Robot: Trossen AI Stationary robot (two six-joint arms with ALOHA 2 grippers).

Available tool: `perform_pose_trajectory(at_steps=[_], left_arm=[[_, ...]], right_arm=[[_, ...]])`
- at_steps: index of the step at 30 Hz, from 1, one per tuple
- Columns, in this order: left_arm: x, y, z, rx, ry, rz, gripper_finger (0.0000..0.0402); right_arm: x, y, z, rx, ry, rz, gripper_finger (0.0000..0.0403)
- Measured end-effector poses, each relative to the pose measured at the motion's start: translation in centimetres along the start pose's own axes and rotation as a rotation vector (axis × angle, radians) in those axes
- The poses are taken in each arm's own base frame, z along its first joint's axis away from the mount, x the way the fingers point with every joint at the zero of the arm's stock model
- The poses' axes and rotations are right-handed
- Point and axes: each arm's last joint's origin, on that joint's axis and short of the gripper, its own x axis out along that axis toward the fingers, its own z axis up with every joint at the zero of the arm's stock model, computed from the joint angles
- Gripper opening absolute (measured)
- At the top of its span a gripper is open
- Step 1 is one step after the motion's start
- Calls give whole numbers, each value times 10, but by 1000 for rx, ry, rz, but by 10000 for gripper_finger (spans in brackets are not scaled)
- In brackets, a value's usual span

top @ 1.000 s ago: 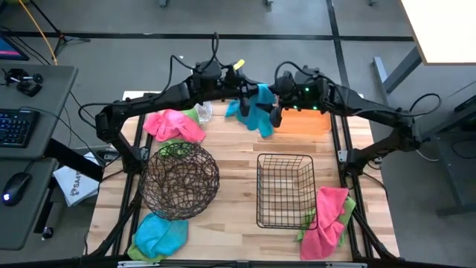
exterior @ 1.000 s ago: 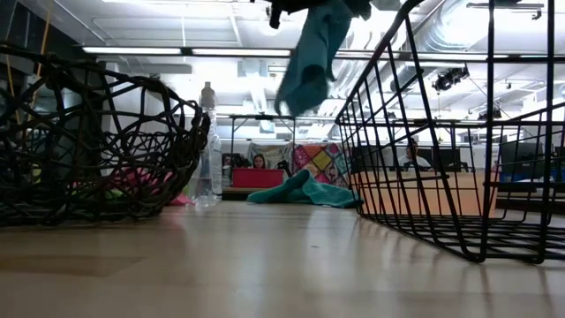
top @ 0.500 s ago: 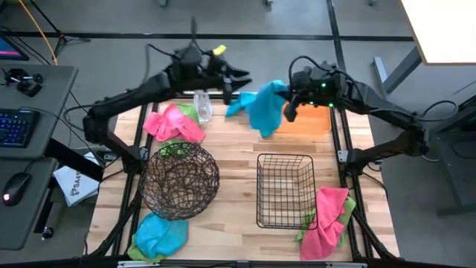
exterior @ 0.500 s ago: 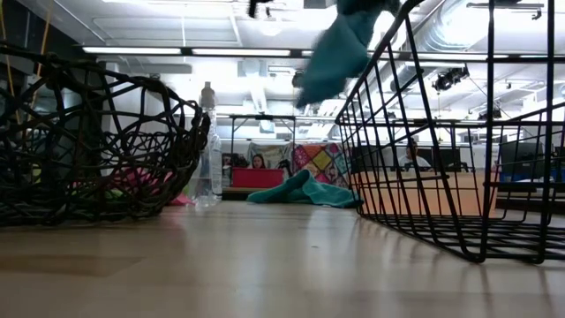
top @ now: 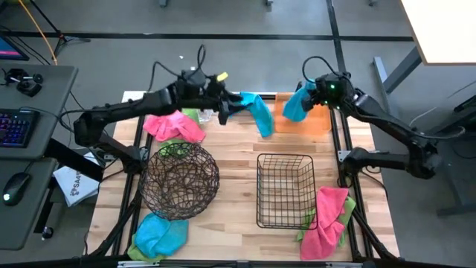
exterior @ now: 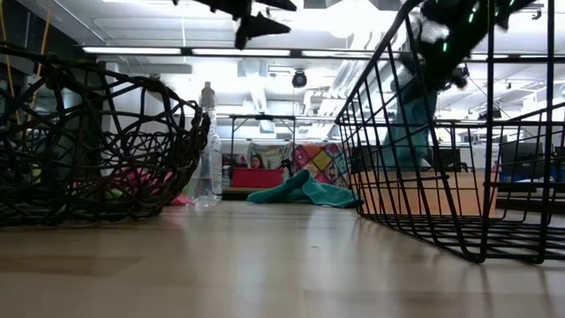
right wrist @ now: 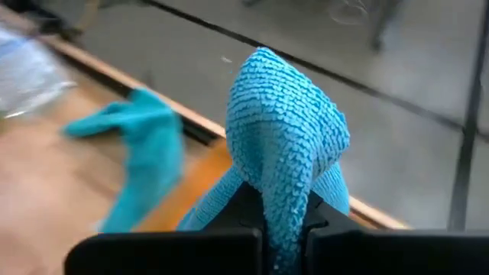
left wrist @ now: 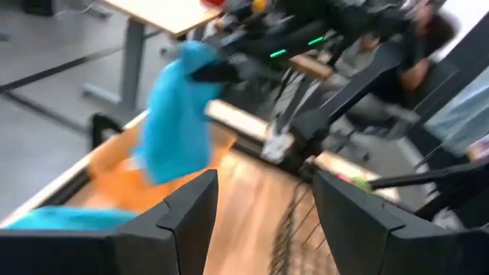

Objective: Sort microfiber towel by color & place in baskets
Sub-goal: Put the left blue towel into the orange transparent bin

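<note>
My right gripper (top: 312,95) is shut on a turquoise towel (top: 296,106) above the orange tray (top: 316,123) at the far right. The towel also shows in the low view (exterior: 411,124) behind the wire basket. A second turquoise towel (top: 257,112) lies on the table left of the tray. My left gripper (top: 224,106) hangs open and empty beside that second towel, and its fingers stand apart in the left wrist view (left wrist: 260,221). My right gripper pinches a fold of the turquoise towel (right wrist: 284,200) between its two fingers. The fold stands out past the fingertips, and the rest hangs slack below (exterior: 411,132), over the orange tray; whether it touches the tray I cannot tell.
The round brown woven bowl (top: 178,179) and the black wire basket (top: 285,190) stand mid-table. Pink and green towels (top: 175,125) and a clear bottle (top: 202,113) lie far left. A pink and green pile (top: 327,219) lies near right, a turquoise and green pile (top: 158,237) near left.
My right gripper has carried one turquoise towel from the far middle toward the table's right edge, over the orange tray, where it now hangs. My left gripper has drawn back toward the left. The second turquoise towel has stayed on the table.
</note>
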Motion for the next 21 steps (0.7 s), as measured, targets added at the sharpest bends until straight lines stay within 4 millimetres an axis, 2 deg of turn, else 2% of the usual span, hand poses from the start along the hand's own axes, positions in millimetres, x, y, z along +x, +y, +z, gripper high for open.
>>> perform_pose_trajectory(at_steps=[5,8,11,16,21], left_arm=[[5,-1,-8,-80,-57,-37,204],[1,-2,-8,-93,-47,-55,204],[-10,-7,0,-84,-85,-76,204],[-35,-16,13,-31,-149,-96,204],[-68,-27,28,43,-255,-89,204]], right_arm=[[44,-13,-26,115,222,-41,1],[58,-13,-34,151,347,-23,3],[68,-11,-34,161,411,-5,18],[76,-11,-29,157,486,-16,86],[66,-12,-17,98,566,-83,186]])
